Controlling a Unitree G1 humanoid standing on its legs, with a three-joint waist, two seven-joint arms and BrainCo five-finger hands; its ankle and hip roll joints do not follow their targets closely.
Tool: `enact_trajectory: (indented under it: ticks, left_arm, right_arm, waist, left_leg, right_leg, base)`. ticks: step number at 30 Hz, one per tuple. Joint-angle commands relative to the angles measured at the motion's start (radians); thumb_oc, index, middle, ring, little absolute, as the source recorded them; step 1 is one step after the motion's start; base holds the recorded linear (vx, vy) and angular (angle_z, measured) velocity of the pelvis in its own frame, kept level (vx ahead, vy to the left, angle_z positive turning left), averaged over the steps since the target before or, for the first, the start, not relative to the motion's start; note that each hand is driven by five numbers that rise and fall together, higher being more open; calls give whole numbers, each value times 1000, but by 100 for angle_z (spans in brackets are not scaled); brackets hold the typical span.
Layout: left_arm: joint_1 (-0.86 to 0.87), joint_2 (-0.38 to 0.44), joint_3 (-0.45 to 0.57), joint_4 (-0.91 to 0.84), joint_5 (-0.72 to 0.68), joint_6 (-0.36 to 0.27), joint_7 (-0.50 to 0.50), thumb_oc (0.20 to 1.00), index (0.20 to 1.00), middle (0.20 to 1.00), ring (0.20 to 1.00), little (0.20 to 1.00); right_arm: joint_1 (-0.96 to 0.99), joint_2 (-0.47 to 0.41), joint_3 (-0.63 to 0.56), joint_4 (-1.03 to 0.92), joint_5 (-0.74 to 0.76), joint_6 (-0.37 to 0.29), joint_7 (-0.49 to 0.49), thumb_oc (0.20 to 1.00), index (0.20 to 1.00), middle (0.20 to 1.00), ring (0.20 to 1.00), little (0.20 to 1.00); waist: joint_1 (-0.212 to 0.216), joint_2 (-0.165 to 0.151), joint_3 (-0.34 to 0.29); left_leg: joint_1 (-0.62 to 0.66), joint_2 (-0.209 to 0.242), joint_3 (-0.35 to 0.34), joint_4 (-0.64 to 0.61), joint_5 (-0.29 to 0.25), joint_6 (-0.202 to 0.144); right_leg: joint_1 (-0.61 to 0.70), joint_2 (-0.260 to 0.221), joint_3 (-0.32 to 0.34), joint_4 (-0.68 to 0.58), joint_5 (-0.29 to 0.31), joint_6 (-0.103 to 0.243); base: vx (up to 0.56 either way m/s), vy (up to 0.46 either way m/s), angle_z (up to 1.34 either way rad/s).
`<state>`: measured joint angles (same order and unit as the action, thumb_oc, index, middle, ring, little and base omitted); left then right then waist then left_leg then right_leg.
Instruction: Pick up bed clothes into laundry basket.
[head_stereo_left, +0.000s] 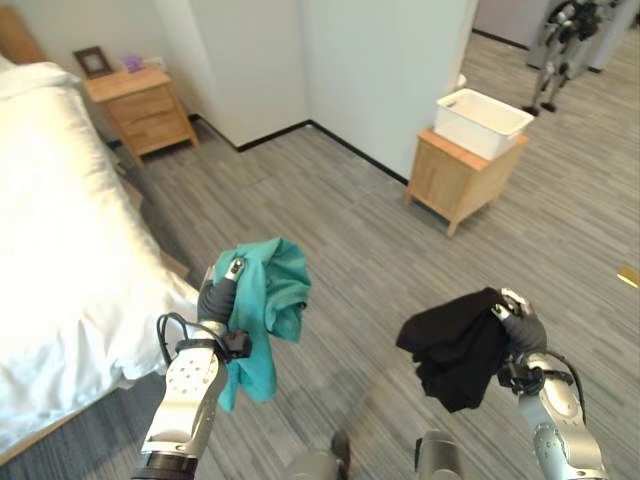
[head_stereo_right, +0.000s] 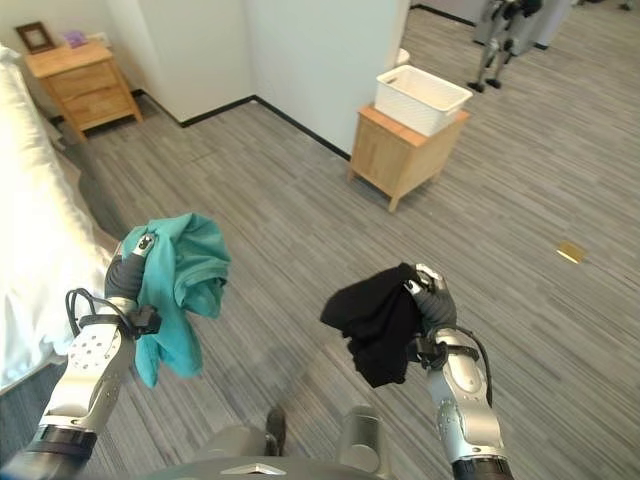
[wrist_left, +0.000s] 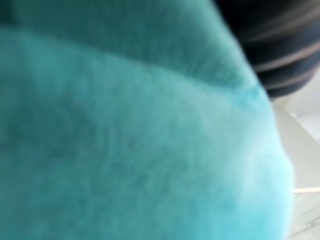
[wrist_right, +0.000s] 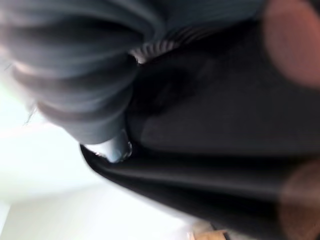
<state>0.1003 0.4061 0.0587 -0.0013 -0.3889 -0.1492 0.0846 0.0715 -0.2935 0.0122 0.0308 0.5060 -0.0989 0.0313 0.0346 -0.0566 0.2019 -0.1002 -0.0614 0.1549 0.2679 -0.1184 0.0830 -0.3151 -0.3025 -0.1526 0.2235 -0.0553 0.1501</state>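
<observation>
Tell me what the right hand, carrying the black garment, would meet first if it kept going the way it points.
Probably nothing soon: the right hand points over open floor; the white basket lies roughly ahead, though depth is unclear.

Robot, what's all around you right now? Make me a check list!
Surface: grey striped floor.
Job's things: teal garment in left robot hand; black garment in right robot hand; white laundry basket on a small wooden table; both garments hang above the floor.
Clutter: small yellow item on the floor to the right.
Grippers: both robot hands shut on cloth.
Cables: nothing seen.
Surroundings: white bed, wooden nightstand with picture frame, white wall, another robot.
</observation>
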Motion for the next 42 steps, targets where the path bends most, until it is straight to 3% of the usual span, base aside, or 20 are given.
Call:
enact_trajectory:
  ticks: [1, 4, 5, 6, 7, 8, 9, 10, 13, 17, 21, 26, 27, 29, 31, 32, 34, 38, 40, 42]
  left_arm:
    - [-93, 40, 72, -76, -14, -71, 7, 200, 200, 200, 200, 200]
    - [-81, 35, 77, -75, -15, -72, 2, 200, 200, 200, 200, 200]
    - [-78, 23, 78, -78, -26, -76, -12, 200, 200, 200, 200, 200]
    - [-81, 13, 66, -63, -35, -70, -19, 200, 200, 200, 200, 200]
    - [-83, 13, 66, -62, -35, -70, -19, 200, 200, 200, 200, 200]
    - [-98, 15, 55, -56, -30, -59, -18, 200, 200, 200, 200, 200]
    - [-100, 17, 56, -56, -30, -59, -18, 200, 200, 200, 200, 200]
    - [-95, 14, 48, -71, -55, -59, -29, 200, 200, 200, 200, 200]
    - [-114, -5, 24, -65, -73, -56, -34, 200, 200, 200, 200, 200]
    - [-144, 7, -22, -39, -56, -57, -45, 200, 200, 200, 200, 200]
    - [-170, -1, -62, -22, -19, -62, -51, 200, 200, 200, 200, 200]
    - [-156, -3, -69, -29, -12, -56, -65, 200, 200, 200, 200, 200]
    - [-171, 2, -89, -19, -4, -50, -66, 200, 200, 200, 200, 200]
    - [-165, 4, -92, -15, 4, -42, -56, 200, 200, 200, 200, 200]
    - [-168, 3, -96, -9, 5, -40, -52, 200, 200, 200, 200, 200]
    - [-160, 12, -91, -11, 1, -41, -48, 200, 200, 200, 200, 200]
    - [-155, 25, -79, -19, -11, -35, -52, 200, 200, 200, 200, 200]
    - [-147, 27, -76, -26, -31, -39, -59, 200, 200, 200, 200, 200]
    - [-155, 34, -87, -10, -5, -44, -58, 200, 200, 200, 200, 200]
    - [-172, 43, -89, -10, 7, -48, -65, 200, 200, 200, 200, 200]
  right_arm:
    - [-24, -66, -63, -74, -11, -88, -8, 200, 200, 200, 200, 200]
    - [-24, -72, -62, -90, -7, -81, -4, 200, 200, 200, 200, 200]
    - [-40, -84, -66, -86, -1, -91, -4, 200, 200, 200, 200, 200]
    - [-46, -95, -75, -88, 19, -106, -16, 200, 200, 200, 200, 200]
    - [-47, -95, -76, -88, 20, -106, -16, 200, 200, 200, 200, 200]
    - [-56, -94, -77, -89, 54, -119, -24, 200, 200, 200, 200, 200]
    - [-57, -93, -77, -88, 54, -119, -24, 200, 200, 200, 200, 200]
    - [-49, -97, -75, -89, 69, -116, -22, 200, 200, 200, 200, 200]
    - [-52, -114, -81, -86, 54, -106, -44, 200, 200, 200, 200, 200]
    - [-66, -101, -82, -79, 70, -121, -51, 200, 200, 200, 200, 200]
    - [-55, -99, -45, -67, 37, -113, -27, 200, 200, 200, 200, 200]
    - [-55, -88, -42, -80, 28, -92, -2, 200, 200, 200, 200, 200]
    - [-60, -71, -37, -83, 21, -94, -3, 200, 200, 200, 200, 200]
    - [-66, -51, -31, -91, 22, -96, -7, 200, 200, 200, 200, 200]
    - [-74, -42, -22, -89, 25, -94, -5, 200, 200, 200, 200, 200]
    - [-76, -37, -6, -80, 11, -90, -6, 200, 200, 200, 200, 200]
    - [-70, -35, 0, -77, 10, -79, -9, 200, 200, 200, 200, 200]
    - [-67, -39, -6, -70, 24, -78, -10, 200, 200, 200, 200, 200]
    - [-51, -45, -16, -56, 32, -78, -10, 200, 200, 200, 200, 200]
    - [-32, -47, -30, -67, 28, -74, -1, 200, 200, 200, 200, 200]
  waist:
    - [-45, 32, -42]
    - [-52, 25, -50]
    - [-58, 25, -56]
    - [-68, 35, -46]
    - [-69, 34, -48]
    - [-77, 14, -31]
    - [-80, 14, -32]
    - [-61, -10, -11]
    - [-36, -20, -2]
    - [6, -3, -12]
    - [47, 31, -45]
    - [50, 15, -96]
    - [50, -24, -108]
    - [48, -38, -100]
    - [38, -20, -81]
    - [18, 12, -51]
    - [1, 19, -42]
    - [-18, 32, -29]
    - [-51, 18, -30]
    - [-64, 7, -38]
  left_leg:
    - [287, 150, -47, -303, 25, -138]
    - [291, 185, -38, -284, 18, -153]
    - [284, 232, -32, -224, 30, -171]
    - [233, 285, -41, -53, 120, -187]
    - [226, 285, -45, -50, 123, -188]
    - [165, 350, -15, 197, 237, -197]
    - [155, 352, -21, 205, 238, -198]
    - [88, 337, -20, 371, 235, -178]
    - [-48, 261, -20, 406, 179, -163]
    - [-176, 176, 13, 126, 164, -147]
    - [-200, 84, -11, -261, 307, -152]
    - [-166, 86, 48, -233, 322, -118]
    - [-150, 65, 66, -190, 273, -85]
    - [-99, 53, 98, -176, 211, -47]
    - [-59, 75, 113, -177, 191, -36]
    - [33, 99, 133, -195, 158, -21]
    - [117, 103, 136, -223, 128, -29]
    - [184, 114, 89, -258, 108, -52]
    - [256, 99, 22, -301, 67, -84]
    - [283, 102, -12, -327, 56, -103]
  right_leg:
    - [195, 72, -120, -114, 99, 23]
    - [205, 92, -103, -91, 82, 18]
    - [215, 132, -93, -87, 59, -8]
    - [258, 187, -83, -100, 23, -55]
    - [256, 186, -85, -104, 29, -57]
    - [314, 221, -101, -134, 10, -105]
    - [312, 223, -104, -139, 16, -108]
    - [371, 243, -82, -173, -12, -139]
    - [448, 253, -50, -234, -19, -135]
    - [510, 263, -13, -259, -57, -116]
    - [608, 307, 38, -263, -123, -109]
    - [676, 287, 87, -228, -188, -102]
    - [640, 239, 83, -59, -125, -51]
    - [535, 202, 77, 246, 107, 45]
    - [462, 189, 52, 367, 155, 61]
    - [339, 131, -42, 503, 166, 60]
    - [288, 28, -130, 466, 105, 30]
    - [225, 40, -134, 290, 36, -7]
    - [183, 112, 8, -39, 41, 12]
    - [170, 133, 91, -159, 95, 35]
  base:
    - [144, -170, -30]
    - [173, -247, 3]
    - [285, -467, -4]
    - [274, -473, -29]
    - [283, -602, -54]
    - [124, -359, -56]
    - [341, -576, -40]
    - [312, -306, -35]
    - [360, -223, -76]
    - [406, -21, -47]
    - [564, 0, -58]
    - [519, 48, -63]
    - [505, 137, -42]
    - [561, 195, -47]
    - [332, 158, -61]
    - [439, 165, -53]
    - [544, 83, -16]
    - [386, -122, 37]
    - [574, -230, 60]
    - [452, -199, 41]
